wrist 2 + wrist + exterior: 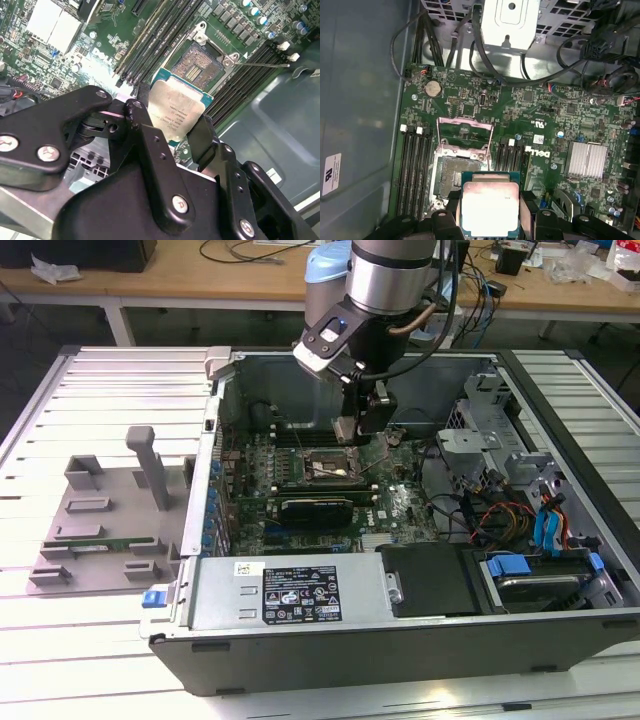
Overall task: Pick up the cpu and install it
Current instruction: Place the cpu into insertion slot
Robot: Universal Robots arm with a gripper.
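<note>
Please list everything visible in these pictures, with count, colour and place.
silvery square cpu chip with green rim: one, silver-grey, held in the tool near the socket
black-and-metal socket frame: one, lid open, on the motherboard
green motherboard: one, green, inside the case
grey metal computer case: one, open, on the table
grey plastic fixture tray: one, grey, exterior view's left of the case
white slatted table: one, white, under all
robot arm: one, silver and black, over the case
tool: one, black, shut on the chip

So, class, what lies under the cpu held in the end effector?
The motherboard with the open socket, its frame raised. The cpu itself hides part of the socket and the board directly beneath.
</note>
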